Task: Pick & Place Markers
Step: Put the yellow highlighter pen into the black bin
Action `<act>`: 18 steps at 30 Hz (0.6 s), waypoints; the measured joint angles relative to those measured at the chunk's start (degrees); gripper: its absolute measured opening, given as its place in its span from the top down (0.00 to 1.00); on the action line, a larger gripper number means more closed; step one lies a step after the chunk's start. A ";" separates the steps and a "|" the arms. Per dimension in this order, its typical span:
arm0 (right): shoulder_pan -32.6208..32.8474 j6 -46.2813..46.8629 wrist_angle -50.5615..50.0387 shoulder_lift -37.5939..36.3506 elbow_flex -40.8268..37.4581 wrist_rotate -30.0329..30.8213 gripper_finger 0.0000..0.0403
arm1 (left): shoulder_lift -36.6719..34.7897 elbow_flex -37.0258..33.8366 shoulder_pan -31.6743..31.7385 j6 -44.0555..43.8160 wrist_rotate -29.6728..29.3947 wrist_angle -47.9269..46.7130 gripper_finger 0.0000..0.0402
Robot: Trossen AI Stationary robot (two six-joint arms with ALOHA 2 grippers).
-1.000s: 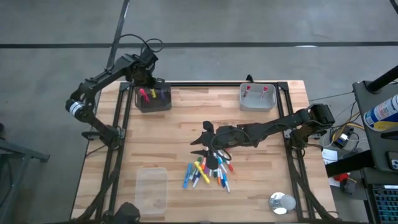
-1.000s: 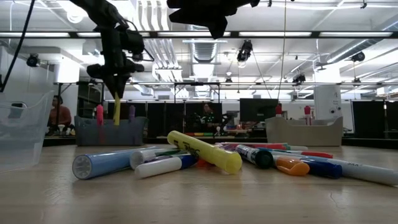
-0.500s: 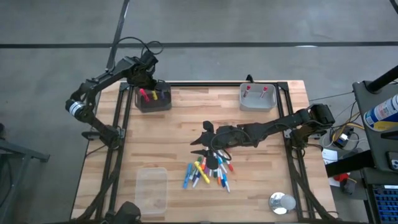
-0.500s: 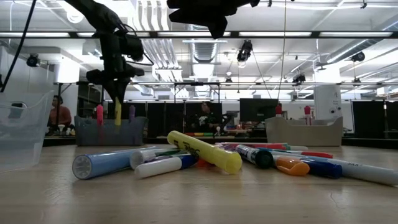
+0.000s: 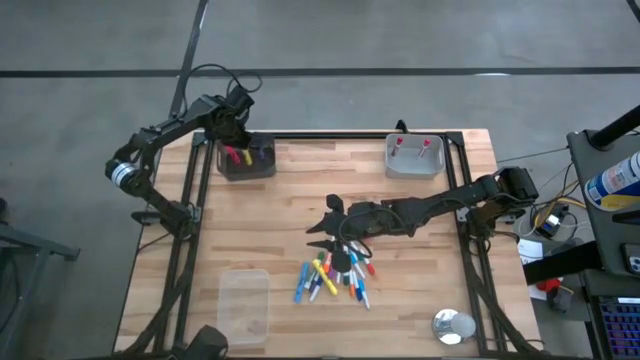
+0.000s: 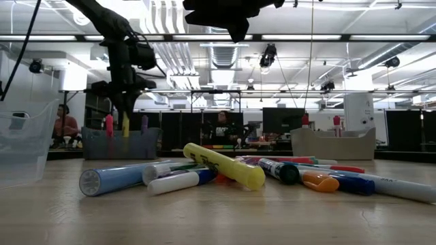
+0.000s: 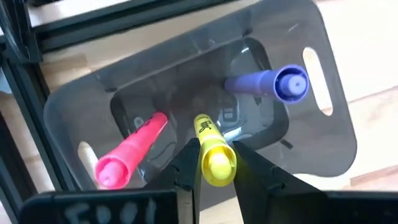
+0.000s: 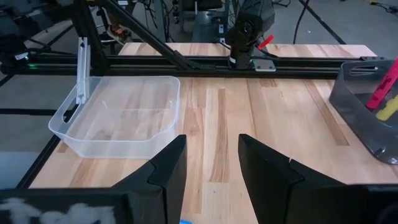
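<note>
Little legible text is found. Black printing is seen on the barrel of the yellow marker (image 7: 214, 152) held over the dark bin (image 7: 323, 134) at the far left of the table, but no letters can be made out. Pale, smeared markings are noted on the dark gripper housing in each wrist view; neither can be read. A label is carried on the blue and white container (image 5: 612, 182) beyond the table's right edge; its wording cannot be deciphered. No numbers or signs are readable in the room behind.
</note>
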 joint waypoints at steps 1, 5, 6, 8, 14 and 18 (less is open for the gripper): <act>0.00 0.00 0.01 0.00 0.00 0.00 0.65 | 0.00 -0.05 0.00 -0.04 0.07 -0.20 0.83; 0.00 -0.04 0.01 0.00 0.00 0.00 0.64 | -0.11 -0.25 -0.23 -0.79 0.79 -1.01 0.83; 0.00 -0.13 -0.01 0.00 0.00 0.00 0.65 | -0.11 -0.28 -0.33 -1.00 0.79 -1.00 0.83; 0.00 -0.24 -0.01 0.00 0.00 0.00 0.65 | -0.14 -0.29 -0.51 -1.33 0.82 -0.99 0.83; 0.00 -0.22 -0.01 0.00 0.00 0.00 0.67 | -0.18 -0.29 -1.49 -1.88 1.09 -0.84 0.83; 0.00 -0.20 0.01 0.00 0.00 0.00 0.67 | -0.22 -0.29 -1.41 -2.56 1.21 0.06 0.83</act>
